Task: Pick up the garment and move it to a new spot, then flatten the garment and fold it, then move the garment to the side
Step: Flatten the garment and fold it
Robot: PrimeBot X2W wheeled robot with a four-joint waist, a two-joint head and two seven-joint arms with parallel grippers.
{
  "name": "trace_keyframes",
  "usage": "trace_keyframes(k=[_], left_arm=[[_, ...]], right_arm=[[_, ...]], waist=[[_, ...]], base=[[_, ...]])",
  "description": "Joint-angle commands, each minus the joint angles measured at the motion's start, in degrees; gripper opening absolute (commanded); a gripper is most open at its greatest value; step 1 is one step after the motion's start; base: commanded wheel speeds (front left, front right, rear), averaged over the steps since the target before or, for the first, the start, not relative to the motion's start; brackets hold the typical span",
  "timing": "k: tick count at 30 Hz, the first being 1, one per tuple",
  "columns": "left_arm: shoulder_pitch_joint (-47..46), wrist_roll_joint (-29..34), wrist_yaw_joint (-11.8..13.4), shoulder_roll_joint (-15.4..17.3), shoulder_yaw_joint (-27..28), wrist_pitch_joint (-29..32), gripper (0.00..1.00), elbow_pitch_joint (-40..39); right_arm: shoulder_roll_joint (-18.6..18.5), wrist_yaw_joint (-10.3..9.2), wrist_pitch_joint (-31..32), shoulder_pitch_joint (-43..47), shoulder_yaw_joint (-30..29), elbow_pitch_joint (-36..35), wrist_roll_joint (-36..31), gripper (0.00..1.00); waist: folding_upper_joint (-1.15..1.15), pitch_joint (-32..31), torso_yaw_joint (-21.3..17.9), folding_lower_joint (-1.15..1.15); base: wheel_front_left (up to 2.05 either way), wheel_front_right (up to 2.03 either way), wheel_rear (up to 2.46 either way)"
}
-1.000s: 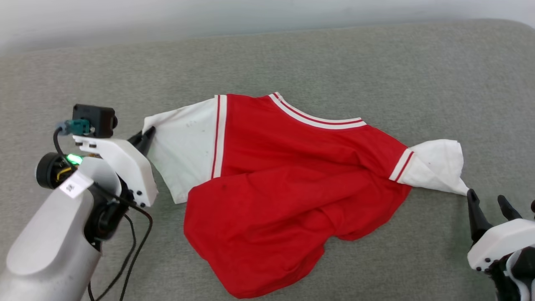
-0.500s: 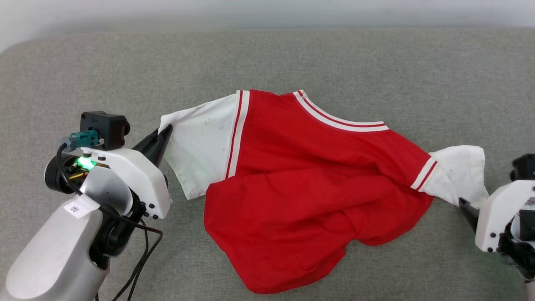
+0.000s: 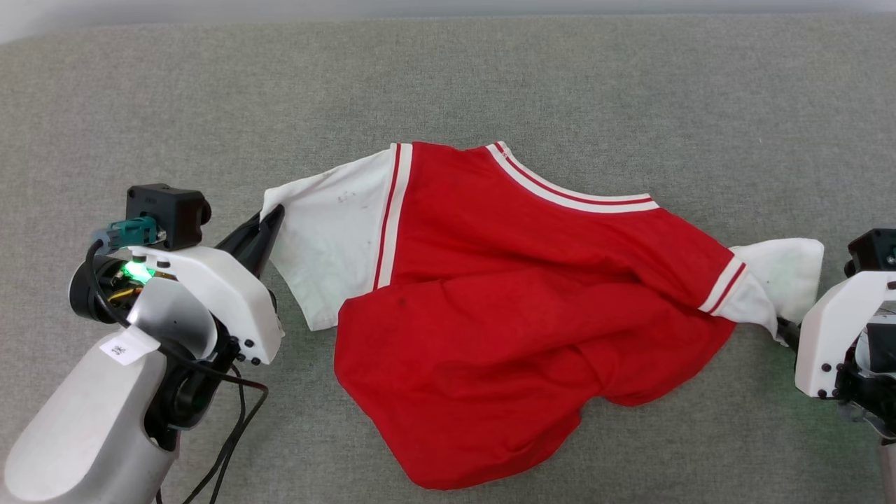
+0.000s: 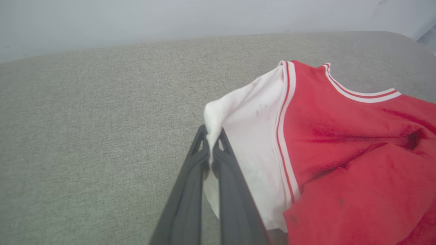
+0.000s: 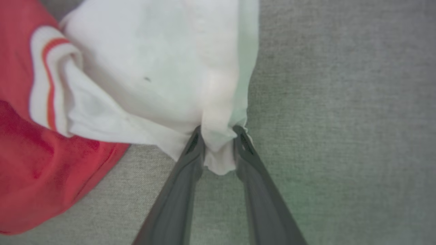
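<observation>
The garment [image 3: 490, 315] is pinched between the shut left gripper [image 4: 212, 137] fingers. Its other sleeve seems squeezed between the right gripper [image 5: 218, 135] fingers.

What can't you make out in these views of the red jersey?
- Right wrist view: blurred. A sleeve of the garment sits in the right gripper, but whether its jaws grip it can't be told.
- Head view: that gripper's fingers are mostly hidden behind its white housing.
- Left wrist view: the garment is cut off by the right edge.
- Head view: the garment's underside lies against the grey surface.
</observation>
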Motion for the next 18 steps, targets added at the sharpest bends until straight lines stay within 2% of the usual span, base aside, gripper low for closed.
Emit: trace_keyframes(k=[1,10,18], left_arm=[[-0.29,-0.05,-0.20,0.16,0.13,-0.34,0.00,0.17],[-1.26,1.02,0.18,0.18,0.99,-3.47,0.00,0.82],[-7.42,2.08,-0.33,0.06,2.78,-5.86,0.00,2.95]], right_arm=[[1.44,-0.01,1.76,2.02,1.38,2.61,0.89,0.00],[-2.24,-0.02,-0.82,-1.92,-1.34,-5.63,0.99,0.00],[-4.46,-0.03,-3.92,-7.08,-3.80,-9.83,-2.94,0.00]], waist=[[0.00,-0.05,-0.04,0.00],[0.00,-3.32,-0.03,0.00],[0.00,-6.47,0.36,0.00]], base=[[0.00,0.00,0.00],[0.00,0.00,0.00],[0.00,0.00,0.00]])
